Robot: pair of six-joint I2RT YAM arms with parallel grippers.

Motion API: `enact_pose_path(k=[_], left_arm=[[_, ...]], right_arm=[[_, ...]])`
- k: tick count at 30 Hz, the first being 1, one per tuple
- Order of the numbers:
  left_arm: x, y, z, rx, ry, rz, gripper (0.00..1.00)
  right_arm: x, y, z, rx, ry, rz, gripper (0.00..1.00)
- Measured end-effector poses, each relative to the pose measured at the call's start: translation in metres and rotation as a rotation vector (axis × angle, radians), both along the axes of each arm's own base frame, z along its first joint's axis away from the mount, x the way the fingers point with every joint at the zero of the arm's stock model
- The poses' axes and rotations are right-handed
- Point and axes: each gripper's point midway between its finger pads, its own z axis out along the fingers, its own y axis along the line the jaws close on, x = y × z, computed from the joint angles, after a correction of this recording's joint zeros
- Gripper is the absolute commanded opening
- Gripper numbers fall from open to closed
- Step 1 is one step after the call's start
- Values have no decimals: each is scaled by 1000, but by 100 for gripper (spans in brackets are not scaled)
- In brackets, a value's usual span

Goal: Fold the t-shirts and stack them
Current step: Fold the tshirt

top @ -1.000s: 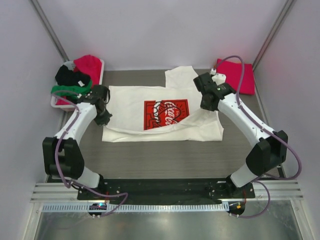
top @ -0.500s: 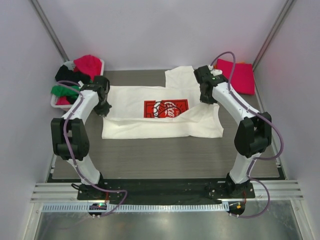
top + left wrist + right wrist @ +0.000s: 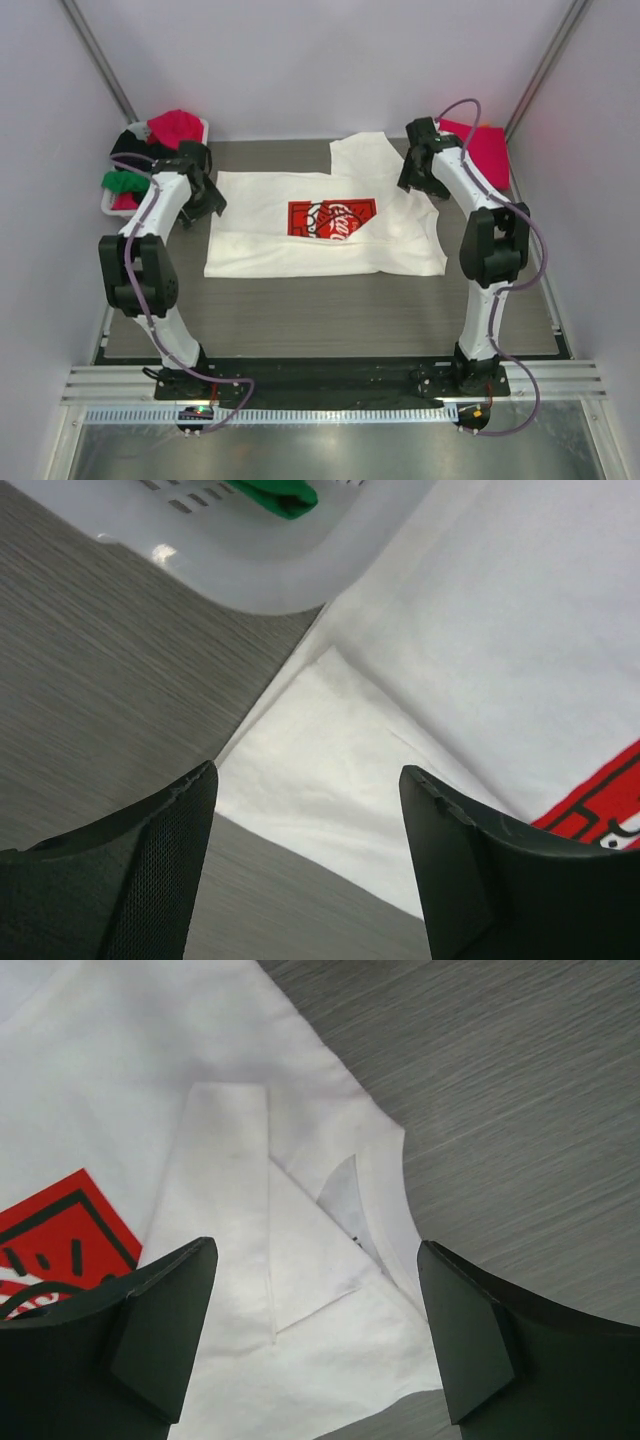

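A cream-white t-shirt (image 3: 300, 245) with a red chest print (image 3: 332, 217) lies flat on the table, folded over, one sleeve (image 3: 360, 155) sticking out at the back. My left gripper (image 3: 208, 200) hovers open over its left edge; in the left wrist view the gripper (image 3: 308, 770) has the shirt's corner (image 3: 330, 770) and bare table below it. My right gripper (image 3: 416, 184) hovers open over the right side. In the right wrist view the gripper (image 3: 315, 1245) stands above the neckline and a folded flap (image 3: 300, 1230). Neither holds anything.
A white slotted basket (image 3: 112, 208) at the back left holds red (image 3: 175, 125), black (image 3: 130, 145) and green (image 3: 125, 182) shirts; its rim (image 3: 270, 560) is close to my left gripper. A magenta-pink shirt (image 3: 487, 150) lies at the back right corner.
Both grippers carried the shirt's edge toward the back, then opened and let it go. The shirt now lies flat with the fold laid down.
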Motion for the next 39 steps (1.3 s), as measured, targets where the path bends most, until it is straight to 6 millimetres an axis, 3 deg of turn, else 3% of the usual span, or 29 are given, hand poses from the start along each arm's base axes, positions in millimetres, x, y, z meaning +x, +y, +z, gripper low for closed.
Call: enact_pose_path(k=[3, 6, 9, 14, 19, 28, 39], left_arm=[[-13, -3, 27, -13, -56, -33, 75], [-37, -8, 49, -36, -114, -65, 73], [-69, -14, 57, -65, -144, -103, 73], [-109, -19, 46, -85, -109, -157, 73], [-133, -19, 42, -79, -116, -194, 73], [-158, -16, 24, -62, -128, -204, 72], [-153, -13, 30, -43, -186, -198, 72]], right_arm=[[-16, 7, 1, 92, -20, 26, 87], [-53, 31, -3, 209, -7, 97, 82], [-73, 56, -18, 318, 10, 155, 74], [-77, 77, -55, 419, 63, 187, 64], [-71, 83, -78, 443, 86, 188, 55], [-67, 86, -90, 454, 92, 181, 51], [-76, 78, -89, 424, 81, 168, 51]])
